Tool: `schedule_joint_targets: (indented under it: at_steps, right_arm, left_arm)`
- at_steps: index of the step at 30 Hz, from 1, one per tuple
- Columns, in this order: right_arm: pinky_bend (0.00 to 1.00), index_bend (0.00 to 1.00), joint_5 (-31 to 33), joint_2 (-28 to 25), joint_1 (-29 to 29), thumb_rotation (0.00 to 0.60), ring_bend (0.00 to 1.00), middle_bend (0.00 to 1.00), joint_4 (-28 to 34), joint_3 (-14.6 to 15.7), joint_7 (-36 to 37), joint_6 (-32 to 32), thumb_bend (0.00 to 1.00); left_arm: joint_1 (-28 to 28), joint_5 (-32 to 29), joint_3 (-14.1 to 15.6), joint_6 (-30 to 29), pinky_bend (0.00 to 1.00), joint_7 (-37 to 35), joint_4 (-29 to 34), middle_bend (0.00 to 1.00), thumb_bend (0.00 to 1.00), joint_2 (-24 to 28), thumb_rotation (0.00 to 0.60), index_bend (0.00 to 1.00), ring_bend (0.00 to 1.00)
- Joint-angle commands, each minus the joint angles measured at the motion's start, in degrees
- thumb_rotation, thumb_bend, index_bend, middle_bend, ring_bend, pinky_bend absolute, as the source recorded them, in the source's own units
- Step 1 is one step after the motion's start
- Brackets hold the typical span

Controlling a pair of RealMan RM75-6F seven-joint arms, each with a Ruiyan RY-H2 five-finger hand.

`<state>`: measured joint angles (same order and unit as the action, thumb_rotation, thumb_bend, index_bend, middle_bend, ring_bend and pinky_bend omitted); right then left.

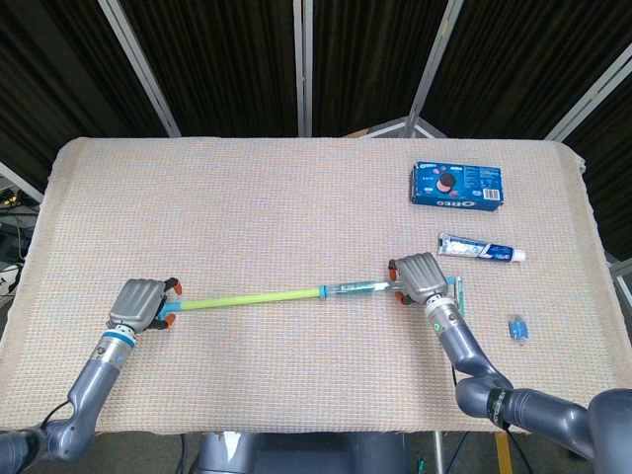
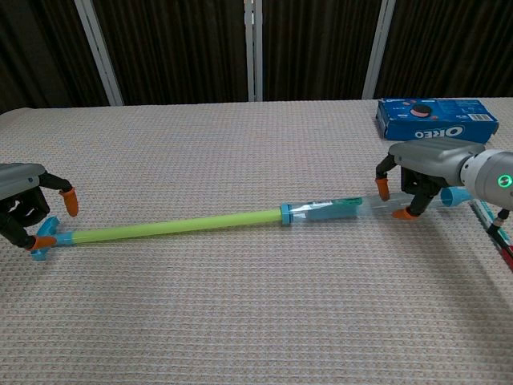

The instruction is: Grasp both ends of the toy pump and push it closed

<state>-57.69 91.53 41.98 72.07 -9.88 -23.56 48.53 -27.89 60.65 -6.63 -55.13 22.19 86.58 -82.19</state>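
Note:
The toy pump lies drawn out across the table, with a lime green rod [image 1: 247, 296] [image 2: 176, 224] and a clear teal barrel [image 1: 357, 286] [image 2: 329, 209]. My left hand [image 1: 141, 302] [image 2: 22, 198] sits over the blue T-handle [image 2: 38, 245]. Its orange-tipped fingers [image 2: 70, 200] straddle the handle with a gap still showing, and one tip touches the handle. My right hand [image 1: 423, 276] [image 2: 429, 164] holds the barrel's far end between curled fingers [image 2: 409, 212]. The barrel's blue tip shows past the hand.
A blue Oreo box [image 1: 456, 185] [image 2: 437, 117] lies at the back right. A toothpaste tube [image 1: 481, 250] and a toothbrush [image 1: 457, 289] lie just right of my right hand. A small blue object [image 1: 517, 329] sits near the right edge.

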Motion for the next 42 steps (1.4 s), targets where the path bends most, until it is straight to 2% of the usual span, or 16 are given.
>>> schedule_joint_targets:
  at_steps: [1, 17, 20, 28, 42]
  right_arm:
    - [1.0, 0.69, 0.0, 0.0, 0.0, 0.6, 1.0, 1.0, 0.0, 0.1, 0.0, 0.1, 0.46]
    - [1.0, 0.69, 0.0, 0.3, 0.2, 0.6, 1.0, 1.0, 0.1, 0.5, 0.1, 0.5, 0.47]
    - [1.0, 0.69, -0.1, 0.2, 0.2, 0.6, 1.0, 1.0, 0.2, 0.6, 0.2, 0.6, 0.46]
    - [1.0, 0.69, -0.6, -0.5, 0.2, 0.6, 1.0, 1.0, 1.5, 0.6, 0.6, 1.0, 0.47]
    - [1.0, 0.7, 0.5, -1.8, 1.1, 0.6, 1.0, 1.0, 7.7, 0.1, -3.1, 3.0, 0.47]
  left_arm:
    - [-0.2, -0.9, 0.3, 0.5, 0.98, -0.3, -1.3, 0.85, 0.33, -0.8, 0.6, 0.4, 0.8]
    - [-1.4, -2.8, 1.0, 2.6, 0.98, -2.2, -5.9, 0.85, 0.36, -3.3, 0.6, 0.44, 0.8]
    - [-1.7, -3.2, 1.0, 2.6, 0.98, -2.2, -6.3, 0.85, 0.37, -3.7, 0.6, 0.48, 0.8]
    - [-2.1, -4.5, 0.8, 2.7, 0.98, -2.4, -6.5, 0.85, 0.43, -3.9, 0.6, 0.67, 0.8]
    - [-3.5, -5.0, -1.1, 1.7, 0.98, -3.4, -3.0, 0.85, 0.43, -2.9, 0.6, 0.72, 0.8]
